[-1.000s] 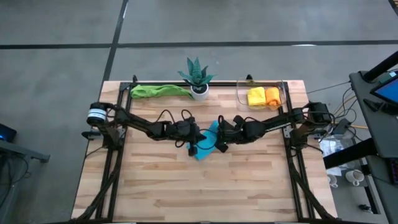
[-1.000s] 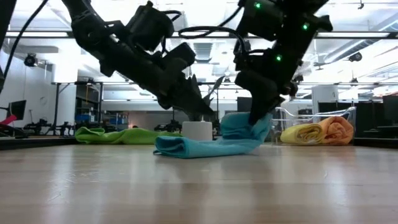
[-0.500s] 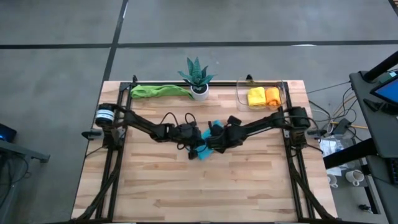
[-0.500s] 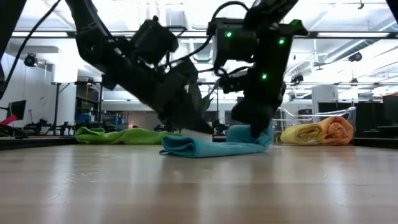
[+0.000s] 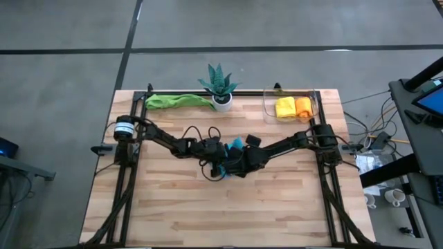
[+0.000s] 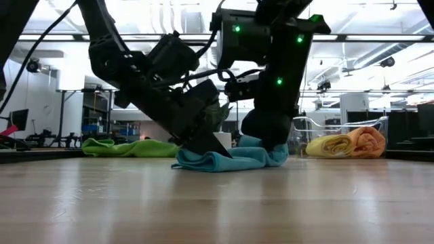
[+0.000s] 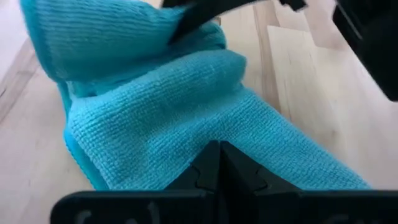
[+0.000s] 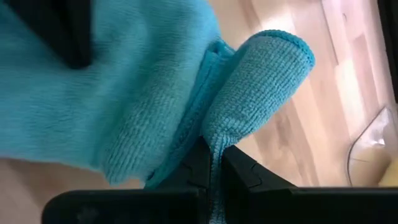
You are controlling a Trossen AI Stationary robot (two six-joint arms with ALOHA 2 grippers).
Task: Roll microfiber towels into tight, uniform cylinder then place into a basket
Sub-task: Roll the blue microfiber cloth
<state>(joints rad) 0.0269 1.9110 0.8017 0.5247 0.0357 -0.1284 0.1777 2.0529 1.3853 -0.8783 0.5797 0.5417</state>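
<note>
Blue towel (image 6: 227, 159) mid-table, right claw pinching it, left pressing on it

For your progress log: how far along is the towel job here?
Done: yellow towel and orange towel lie rolled in the basket. In hand: the right tool pinches the blue towel mid-table, the left presses on it. Left: finishing it, then the green towel.
</note>
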